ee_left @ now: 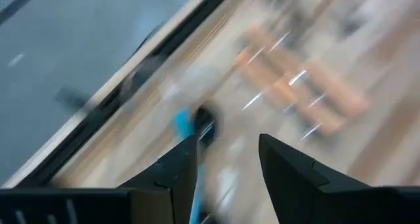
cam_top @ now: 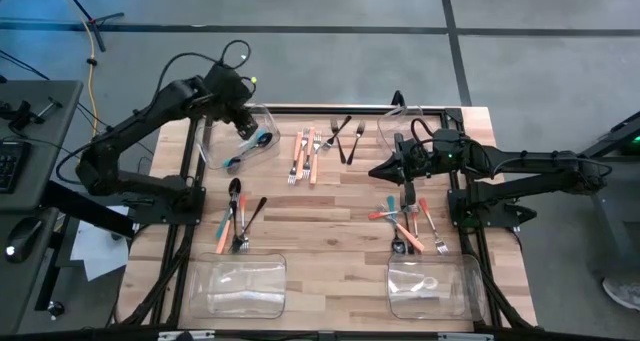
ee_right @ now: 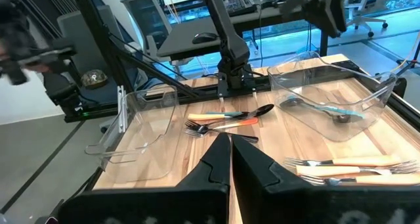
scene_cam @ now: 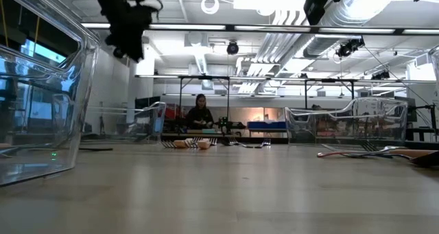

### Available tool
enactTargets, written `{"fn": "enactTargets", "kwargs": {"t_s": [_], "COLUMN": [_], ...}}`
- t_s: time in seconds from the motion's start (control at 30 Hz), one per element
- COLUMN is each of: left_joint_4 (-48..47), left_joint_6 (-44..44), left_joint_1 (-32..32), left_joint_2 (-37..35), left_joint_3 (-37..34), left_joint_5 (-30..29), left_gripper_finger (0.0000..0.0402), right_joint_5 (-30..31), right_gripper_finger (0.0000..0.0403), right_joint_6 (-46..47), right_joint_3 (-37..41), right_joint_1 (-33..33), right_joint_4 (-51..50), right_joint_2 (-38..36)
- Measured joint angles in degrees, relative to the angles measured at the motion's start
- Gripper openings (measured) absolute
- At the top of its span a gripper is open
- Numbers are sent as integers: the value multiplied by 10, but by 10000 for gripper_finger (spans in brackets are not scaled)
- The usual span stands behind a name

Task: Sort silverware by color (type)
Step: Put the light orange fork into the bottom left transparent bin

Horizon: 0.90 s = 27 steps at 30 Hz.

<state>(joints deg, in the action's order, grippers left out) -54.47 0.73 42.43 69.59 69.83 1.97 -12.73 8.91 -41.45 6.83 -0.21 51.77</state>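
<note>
Sorting barely begun, by my judgement; two teal spoons lie in the far left bin (cam_top: 215, 146), a pale utensil in the near right bin (cam_top: 470, 291); the rest of the silverware (cam_top: 312, 153) lies in loose clusters on the table (cam_top: 330, 251); left gripper (cam_top: 246, 127) over that far bin, fingers parted, holding nothing; right gripper (cam_top: 385, 169) closed, empty, above mid-table.

My table (cam_top: 330, 231) is pale, matt wooden planks; the bins (cam_top: 240, 286) are clear glossy plastic; the forks (cam_top: 352, 139) are shiny metal.
</note>
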Motion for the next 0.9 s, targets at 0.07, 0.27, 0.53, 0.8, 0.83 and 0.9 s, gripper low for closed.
{"fn": "enactTargets", "kwargs": {"t_s": [0.07, 0.27, 0.53, 0.8, 0.83, 0.9], "left_joint_4": [59, 275, 544, 650, 651, 651], "left_joint_6": [-26, -111, -171, -151, -151, -143], "left_joint_1": [-24, -145, -346, -447, -449, -449], "left_joint_2": [-28, -131, -221, -229, -230, -230], "left_joint_3": [-19, -119, -297, -375, -376, -378], "left_joint_5": [28, 39, -69, -183, -184, -183], "left_gripper_finger": [151, 151, 151, 115, 105, 77], "right_joint_5": [0, -2, -2, -2, -2, -1], "right_gripper_finger": [0, 0, 0, 0, 0, 0], "right_joint_6": [0, 0, 0, 0, 0, 0], "right_joint_3": [0, 0, 0, 0, 0, 0], "right_joint_1": [0, 0, 0, 0, 0, 0], "right_joint_4": [0, 0, 23, 31, 33, 34], "right_joint_2": [0, 0, 0, 0, 0, 0]}}
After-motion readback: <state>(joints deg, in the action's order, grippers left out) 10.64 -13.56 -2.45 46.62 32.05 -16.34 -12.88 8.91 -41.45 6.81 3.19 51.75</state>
